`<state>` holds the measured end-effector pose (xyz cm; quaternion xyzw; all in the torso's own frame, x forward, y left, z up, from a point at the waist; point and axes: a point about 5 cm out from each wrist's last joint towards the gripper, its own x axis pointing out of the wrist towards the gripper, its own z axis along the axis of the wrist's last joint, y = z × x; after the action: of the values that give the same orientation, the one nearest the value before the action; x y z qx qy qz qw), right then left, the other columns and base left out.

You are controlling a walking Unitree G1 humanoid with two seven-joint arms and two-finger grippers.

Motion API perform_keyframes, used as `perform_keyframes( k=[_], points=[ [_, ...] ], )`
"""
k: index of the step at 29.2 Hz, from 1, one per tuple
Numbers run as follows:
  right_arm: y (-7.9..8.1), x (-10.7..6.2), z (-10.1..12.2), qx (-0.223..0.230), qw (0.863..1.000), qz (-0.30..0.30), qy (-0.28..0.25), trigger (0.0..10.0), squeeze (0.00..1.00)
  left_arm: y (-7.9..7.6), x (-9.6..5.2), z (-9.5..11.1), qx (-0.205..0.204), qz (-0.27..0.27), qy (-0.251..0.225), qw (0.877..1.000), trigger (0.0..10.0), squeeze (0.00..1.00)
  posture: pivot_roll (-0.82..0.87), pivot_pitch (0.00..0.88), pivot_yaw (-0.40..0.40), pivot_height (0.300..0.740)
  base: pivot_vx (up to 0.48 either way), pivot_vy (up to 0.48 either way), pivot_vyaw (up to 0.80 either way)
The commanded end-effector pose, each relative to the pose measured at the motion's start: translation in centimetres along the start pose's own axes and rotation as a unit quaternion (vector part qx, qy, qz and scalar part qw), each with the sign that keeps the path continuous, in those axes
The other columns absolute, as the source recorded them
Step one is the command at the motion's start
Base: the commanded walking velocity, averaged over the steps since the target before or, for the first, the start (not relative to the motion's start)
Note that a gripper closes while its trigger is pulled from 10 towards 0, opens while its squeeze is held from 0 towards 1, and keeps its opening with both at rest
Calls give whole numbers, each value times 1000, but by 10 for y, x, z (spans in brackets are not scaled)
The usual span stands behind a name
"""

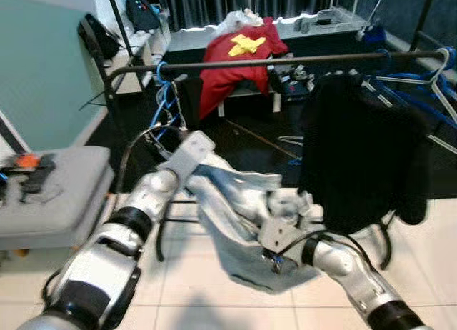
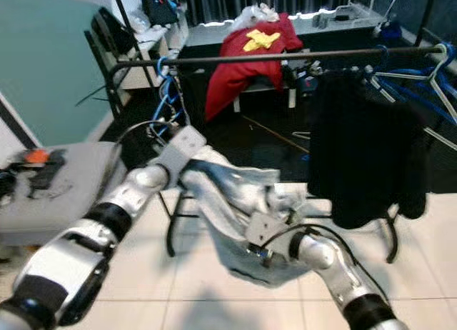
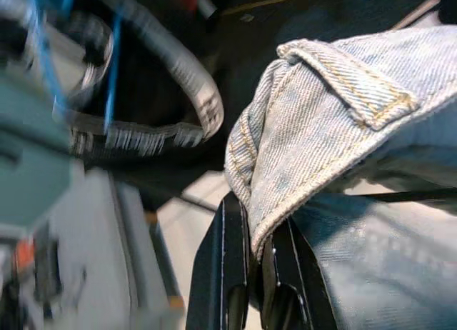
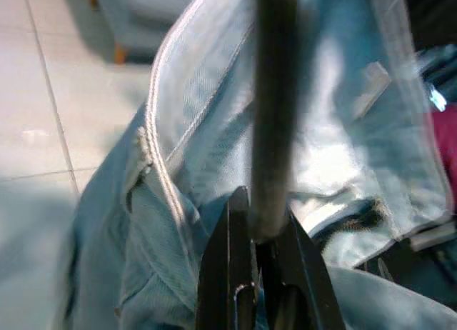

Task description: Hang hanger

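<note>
A pale denim garment [image 1: 235, 223] was held between both arms, low in front of the clothes rail [image 1: 285, 61]; the left tool [image 3: 250, 287] was clamped narrow on its stitched hem; the right tool [image 4: 257, 287] was pinched on a dark rod [image 4: 271, 116] lying against the denim, possibly the hanger. Both silver arms were reached forward and bent inward. A black garment [image 1: 357, 151] was hung on the rail just beyond, blue hangers [image 1: 428, 87] beside it; bare tiled floor [image 1: 193, 294] was seen below; a grey seat [image 1: 57, 194] stood at the left.
</note>
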<state>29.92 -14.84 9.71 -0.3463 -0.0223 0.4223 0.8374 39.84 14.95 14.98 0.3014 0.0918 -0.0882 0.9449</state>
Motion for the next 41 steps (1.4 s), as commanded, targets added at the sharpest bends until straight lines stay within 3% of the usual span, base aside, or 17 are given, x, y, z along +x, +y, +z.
perform_keyframes(
  k=[1, 7, 11, 15, 19, 20, 22, 23, 24, 27, 29, 32, 34, 35, 37, 38, 41],
  points=[
    [5, -1, 10, 5, 999, 21, -50, 10000, 0, 28, -6, -18, -8, 63, 29, 998, 0, 0, -32, 82, -25, 740, 0, 0, 0],
    [12, 1, 31, 46, 982, 60, -172, 10000, 0, 58, -20, -47, -18, 118, 62, 991, 0, 0, 21, 117, -113, 740, 0, 0, 0],
    [12, -1, 36, 63, 976, 58, -199, 10000, 0, 60, -22, -49, -19, 123, 60, 990, 0, 0, 27, 120, -116, 740, 0, 0, 0],
    [17, -7, 46, 122, 958, 76, -249, 10000, 0, 59, -22, -47, -9, 109, 52, 993, 0, 0, 18, 122, -84, 740, 0, 0, 0],
    [0, -12, 44, 125, 956, -30, -265, 10000, 0, 51, -19, -40, -12, 86, 40, 995, 0, 0, 11, 121, -66, 740, 0, 0, 0],
    [-14, -14, 42, 126, 953, -105, -253, 10000, 0, 43, -18, -36, -21, 63, 24, 997, 0, 0, -7, 117, -26, 740, 0, 0, 0],
    [-14, -14, 42, 126, 953, -105, -253, 10000, 0, 43, -18, -36, -21, 63, 24, 997, 0, 0, -7, 117, -26, 740, 0, 0, 0],
    [-30, -19, 39, 135, 942, -192, -240, 10000, 0, 32, -19, -29, -37, 31, 0, 999, 0, 0, -13, 114, -15, 740, 0, 0, 0],
    [-30, -19, 39, 135, 942, -192, -240, 10000, 0, 32, -19, -29, -37, 31, 0, 999, 0, 0, -13, 114, -15, 740, 0, 0, 0],
    [-53, -37, 32, 173, 892, -347, -234, 10000, 0, 10, -24, -14, -127, -10, -48, 991, 0, 0, -8, 105, 1, 740, 0, 0, 0],
    [-54, -41, 31, 185, 883, -361, -237, 10000, 0, 9, -26, -13, -148, -8, -50, 988, 0, 0, -8, 105, 1, 740, 0, 0, 0],
    [-60, -49, 34, 211, 853, -405, -253, 10000, 0, 3, -28, -20, -164, -12, -37, 986, 0, 0, -4, 97, 3, 740, 0, 0, 0],
    [-59, -48, 37, 215, 853, -400, -259, 10000, 0, 4, -27, -22, -172, -8, -34, 985, 0, 0, -5, 93, 4, 740, 0, 0, 0],
    [-50, -38, 37, 239, 869, -351, -255, 10000, 0, 9, -26, -25, -179, 9, -29, 983, 0, 0, -4, 91, 2, 740, 0, 0, 0],
    [-42, -33, 39, 230, 885, -314, -254, 10000, 0, 13, -25, -25, -180, 16, -29, 983, 0, 0, -3, 90, 0, 740, 0, 0, 0],
    [-42, -33, 39, 230, 885, -314, -254, 10000, 0, 13, -25, -25, -180, 16, -29, 983, 0, 0, -3, 90, 0, 740, 0, 0, 0],
    [-4, -16, 47, 174, 948, -123, -238, 10000, 0, 28, -20, -15, -130, 25, -39, 990, 0, 0, -1, 85, -8, 740, 0, 0, 0]
  ],
)
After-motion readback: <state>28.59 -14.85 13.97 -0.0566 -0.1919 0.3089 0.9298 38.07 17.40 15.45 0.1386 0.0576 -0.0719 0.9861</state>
